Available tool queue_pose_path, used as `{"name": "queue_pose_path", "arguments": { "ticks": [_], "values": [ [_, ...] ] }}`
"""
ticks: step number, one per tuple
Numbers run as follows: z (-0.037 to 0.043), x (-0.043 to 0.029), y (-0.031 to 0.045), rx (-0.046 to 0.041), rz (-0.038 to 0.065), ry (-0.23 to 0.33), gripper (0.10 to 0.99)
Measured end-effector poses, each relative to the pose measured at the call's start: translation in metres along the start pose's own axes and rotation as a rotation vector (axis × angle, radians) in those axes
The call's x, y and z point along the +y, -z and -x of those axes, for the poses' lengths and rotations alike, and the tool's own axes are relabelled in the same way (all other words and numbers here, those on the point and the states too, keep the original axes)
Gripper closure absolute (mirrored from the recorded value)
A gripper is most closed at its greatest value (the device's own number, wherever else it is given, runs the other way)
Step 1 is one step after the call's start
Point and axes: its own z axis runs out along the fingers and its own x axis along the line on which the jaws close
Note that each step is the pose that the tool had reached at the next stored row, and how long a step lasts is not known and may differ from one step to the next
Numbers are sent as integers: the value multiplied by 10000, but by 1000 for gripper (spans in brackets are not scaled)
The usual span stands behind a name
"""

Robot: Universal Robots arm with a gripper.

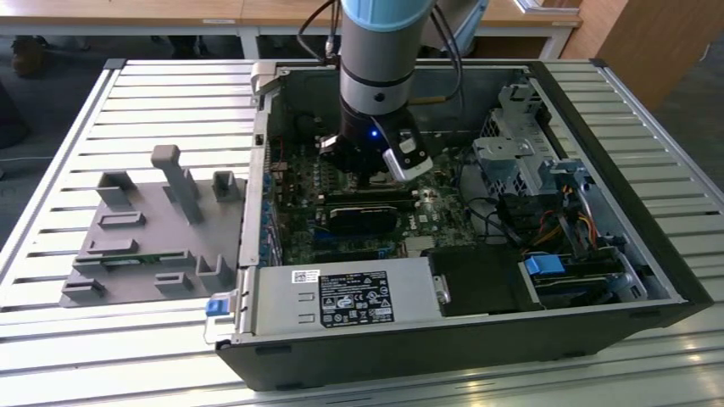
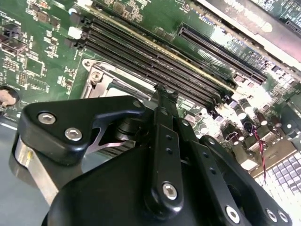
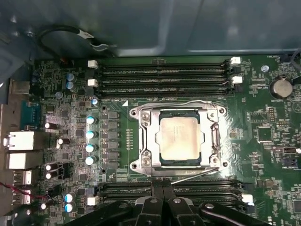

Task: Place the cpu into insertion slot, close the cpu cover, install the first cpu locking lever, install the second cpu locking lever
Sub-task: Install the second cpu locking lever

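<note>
The dull silver square cpu sits in the dark square insertion slot under the silver cpu cover, just ahead of the black end effector (fingertips pressed together, empty).

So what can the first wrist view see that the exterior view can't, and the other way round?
First wrist view: the small silver-grey square chip lying inside the thin silver metal frame, plus a round silver coin battery.

Exterior view: the pale blue and silver arm, the grey power-supply box, and a grey plastic holder plate on the white slatted table.

Both: the green circuit board and the black gripper.
</note>
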Motion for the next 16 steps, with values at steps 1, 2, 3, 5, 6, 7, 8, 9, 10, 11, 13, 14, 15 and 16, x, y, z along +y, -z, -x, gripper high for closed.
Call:
{"name": "queue_pose_path", "arguments": {
  "ticks": [1, 2, 3, 5, 6, 7, 8, 9, 10, 11, 13, 14, 15, 16],
  "values": [
    [-4, -3, -13, 1, 2, 0, 969],
    [-9, -5, -28, 0, 5, 0, 969],
    [-13, -7, -42, 1, 7, 0, 969],
    [-21, -12, -71, 1, 10, 0, 969],
    [-25, -14, -86, 1, 12, 0, 969],
    [-30, -16, -99, 1, 18, 0, 969],
    [-35, -17, -107, 2, 29, -1, 969],
    [-37, -19, -111, 3, 46, 0, 969],
    [-41, -19, -113, 4, 58, 0, 969],
    [-41, -19, -113, 4, 65, 0, 969],
    [-41, -19, -113, 4, 72, 1, 969],
    [-42, -19, -114, 4, 75, 0, 969],
    [-42, -19, -114, 4, 78, 0, 969],
    [-42, -19, -114, 4, 83, -1, 969]
  ]
}}
